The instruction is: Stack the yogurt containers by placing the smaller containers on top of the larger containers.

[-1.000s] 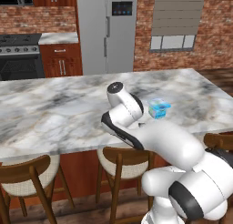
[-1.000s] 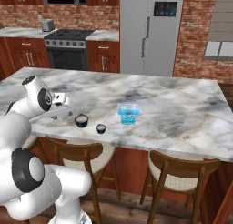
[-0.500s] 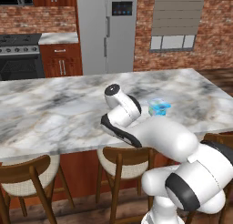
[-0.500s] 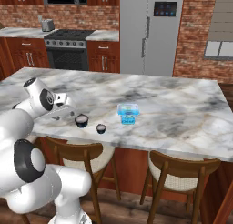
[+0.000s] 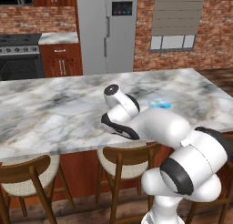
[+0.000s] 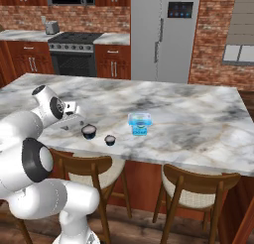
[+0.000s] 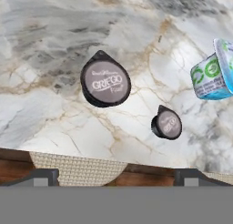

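Marble counter (image 6: 198, 119) unchanged; open hand (image 6: 74, 120) nearer wider cup (image 6: 89, 132).

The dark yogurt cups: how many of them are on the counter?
2. The larger dark cup stands nearest the gripper; the smaller dark cup stands between it and the light blue tub. None seems hidden.

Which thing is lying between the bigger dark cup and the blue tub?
The smaller dark cup sits between the bigger cup and the blue tub, slightly nearer the counter edge, in the right base view.
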